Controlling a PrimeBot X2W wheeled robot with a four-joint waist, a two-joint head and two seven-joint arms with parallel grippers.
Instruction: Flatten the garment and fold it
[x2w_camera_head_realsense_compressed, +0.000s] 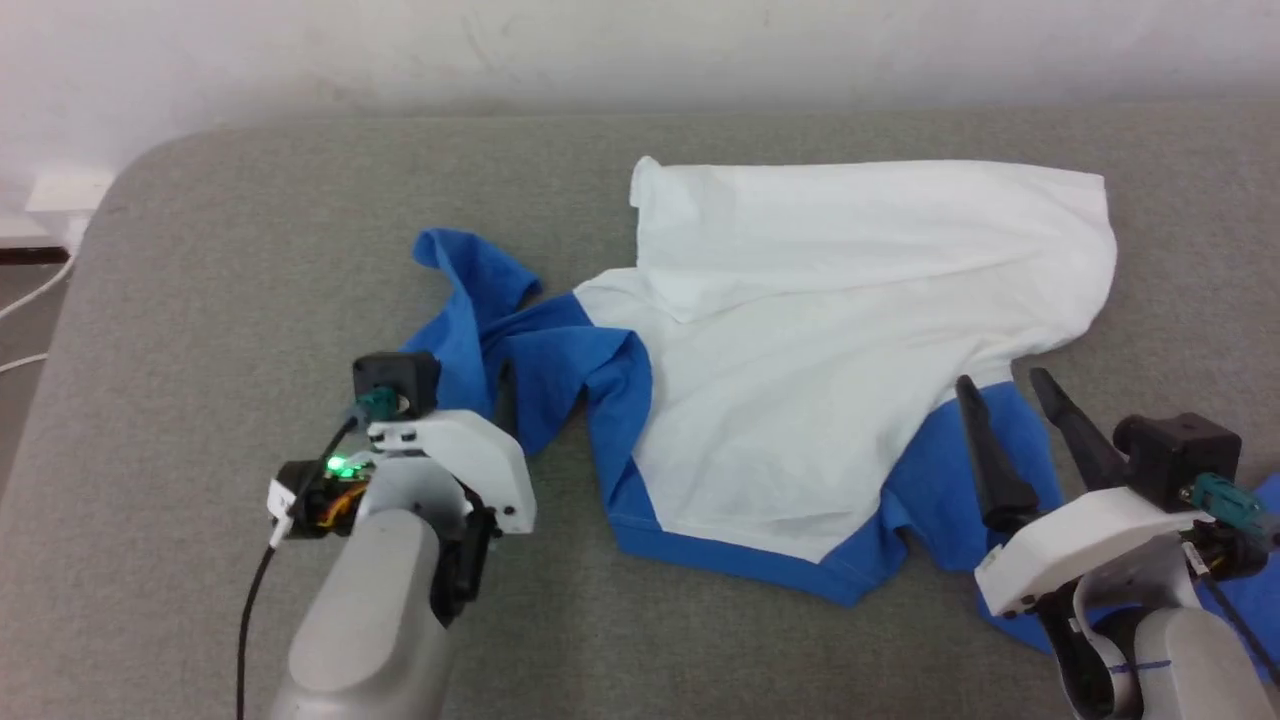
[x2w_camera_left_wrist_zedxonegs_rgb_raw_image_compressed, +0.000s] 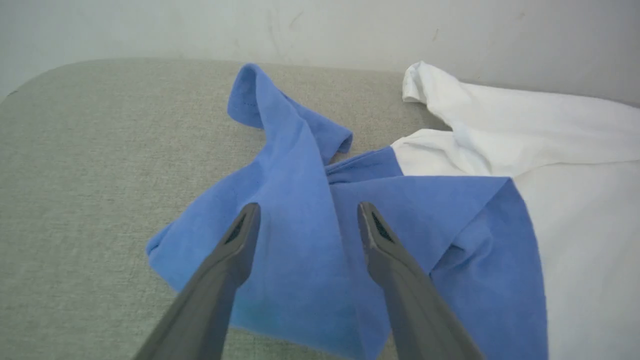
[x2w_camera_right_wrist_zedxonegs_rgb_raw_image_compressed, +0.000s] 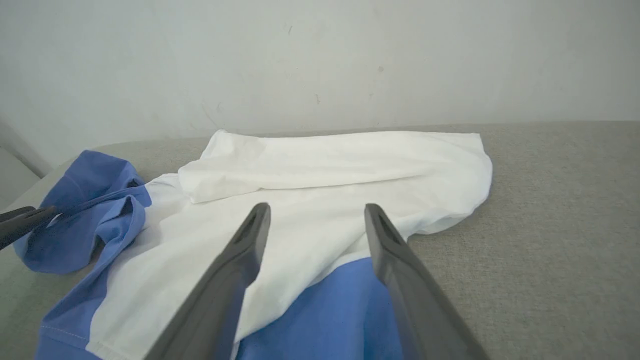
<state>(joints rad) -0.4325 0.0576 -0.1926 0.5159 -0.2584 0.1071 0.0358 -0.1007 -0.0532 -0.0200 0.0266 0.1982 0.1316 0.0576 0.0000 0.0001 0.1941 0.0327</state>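
Left pincer (x2w_camera_left_wrist_zedxonegs_rgb_raw_image_compressed: 307, 215): fingers spread, nothing clamped, tips over the bunched blue sleeve at the left end of the garment (x2w_camera_head_realsense_compressed: 800, 400); contact with the cloth not discernible. Right pincer (x2w_camera_head_realsense_compressed: 1003, 382): fingers likewise spread and empty, tips above the blue sleeve at the garment's near right, pointing toward the white body. Garment lies rumpled between the two pincers on the grey surface (x2w_camera_head_realsense_compressed: 220, 260), white cloth folded over at the far side, near the pale wall (x2w_camera_head_realsense_compressed: 600, 50).

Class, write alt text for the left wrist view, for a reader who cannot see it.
A crumpled blue sleeve of a white T-shirt lies on a grey fabric surface, framed between the left gripper's two open dark fingers.
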